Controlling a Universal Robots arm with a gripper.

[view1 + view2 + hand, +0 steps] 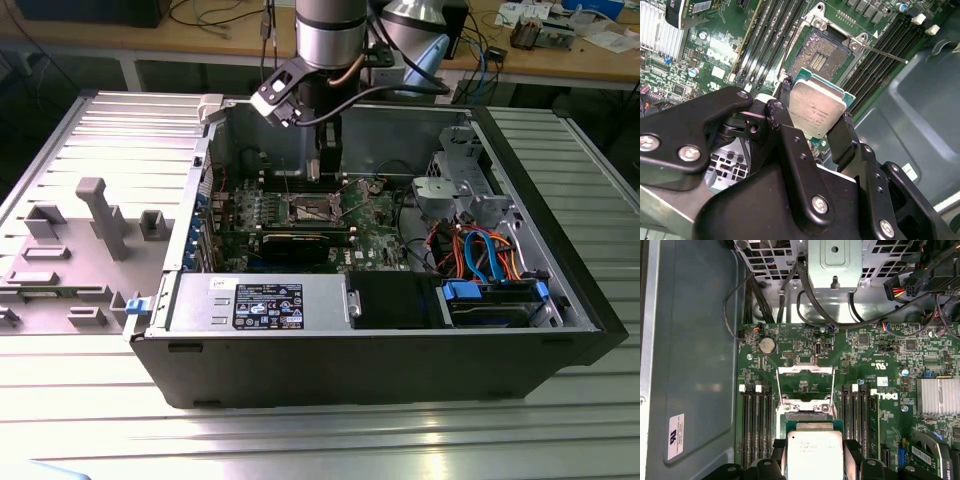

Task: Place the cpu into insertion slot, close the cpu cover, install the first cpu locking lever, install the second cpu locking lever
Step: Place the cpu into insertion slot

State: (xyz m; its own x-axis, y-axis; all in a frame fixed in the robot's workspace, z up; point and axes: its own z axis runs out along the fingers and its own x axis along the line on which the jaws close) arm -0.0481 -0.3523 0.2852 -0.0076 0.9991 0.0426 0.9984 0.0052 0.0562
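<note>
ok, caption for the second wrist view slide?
Gripper holding the cpu by its edges, empty socket beyond it.

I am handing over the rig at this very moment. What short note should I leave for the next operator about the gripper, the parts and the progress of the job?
Gripper: shut on the cpu, holding it by two opposite edges, metal top towards the wrist cameras.
Position: the cpu hangs over the motherboard, close to the insertion slot but not in it. The slot's contacts are bare.
The cpu cover is swung open. One thin locking lever stands free beside the slot.
Done: the cpu is picked up and is over the board.
Left: seating the cpu, closing the cover, and both levers.
</note>
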